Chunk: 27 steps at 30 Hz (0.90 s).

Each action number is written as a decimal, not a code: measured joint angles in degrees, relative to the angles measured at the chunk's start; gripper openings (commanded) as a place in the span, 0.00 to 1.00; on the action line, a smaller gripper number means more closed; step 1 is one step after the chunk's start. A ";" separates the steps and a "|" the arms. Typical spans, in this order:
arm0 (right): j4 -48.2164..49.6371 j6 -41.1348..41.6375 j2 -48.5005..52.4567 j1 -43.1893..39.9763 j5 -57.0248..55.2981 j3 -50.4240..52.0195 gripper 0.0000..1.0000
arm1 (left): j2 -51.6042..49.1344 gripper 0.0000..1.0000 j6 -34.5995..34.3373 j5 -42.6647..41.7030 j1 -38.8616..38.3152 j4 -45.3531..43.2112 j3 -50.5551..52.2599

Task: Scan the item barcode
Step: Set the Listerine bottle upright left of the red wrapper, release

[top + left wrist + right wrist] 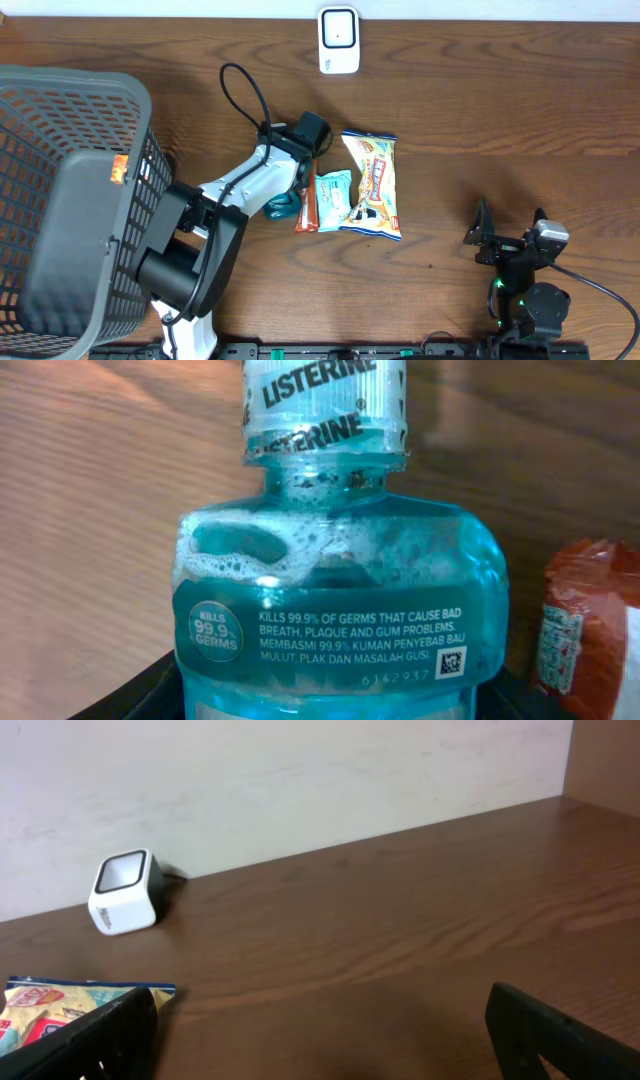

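I am watching the left gripper (286, 200) closing partway around the mouthwash bottle (340, 600), its dark fingers showing at both lower corners of the wrist view, so I am judging it to be gripping low on the body; the right gripper (320, 1050) is hanging wide apart and holding nothing; the bottle is sitting at mid-table just beside a red packet (585, 620) and a row of snack bags (372, 185), well apart from the scanner (339, 40) at the far edge; I am worrying mostly about the grip, since the plastic is looking smooth and rounded and the foaming liquid is going to slosh, so a quick swing could be twisting the bottle in the fingers or letting it slip out; I am also seeing only a small square code (451, 660) on the label, facing the wrist camera, so the bottle may be arriving with the wrong face to the scanner window; the red packet could be getting dragged along on the lift; the basket (140, 150) is crowding the arm's left side
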<state>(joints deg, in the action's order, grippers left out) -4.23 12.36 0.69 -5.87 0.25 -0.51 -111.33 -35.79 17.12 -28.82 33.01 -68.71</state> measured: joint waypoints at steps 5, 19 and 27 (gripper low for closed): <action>0.02 0.00 0.00 0.00 0.00 0.00 0.99 | 0.00 0.46 -0.02 -2.03 -1.84 -0.70 0.00; 0.02 0.00 0.00 0.00 0.00 0.00 0.99 | 13.79 0.98 5.38 -3.39 -3.45 7.45 -5.88; 0.02 0.00 0.00 0.00 0.00 0.00 0.99 | 35.67 0.98 9.14 5.49 -1.68 7.52 -10.62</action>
<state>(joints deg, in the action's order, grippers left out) -4.21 12.36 0.69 -5.87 0.25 -0.51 -75.66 -26.65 22.61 -30.50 40.53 -79.33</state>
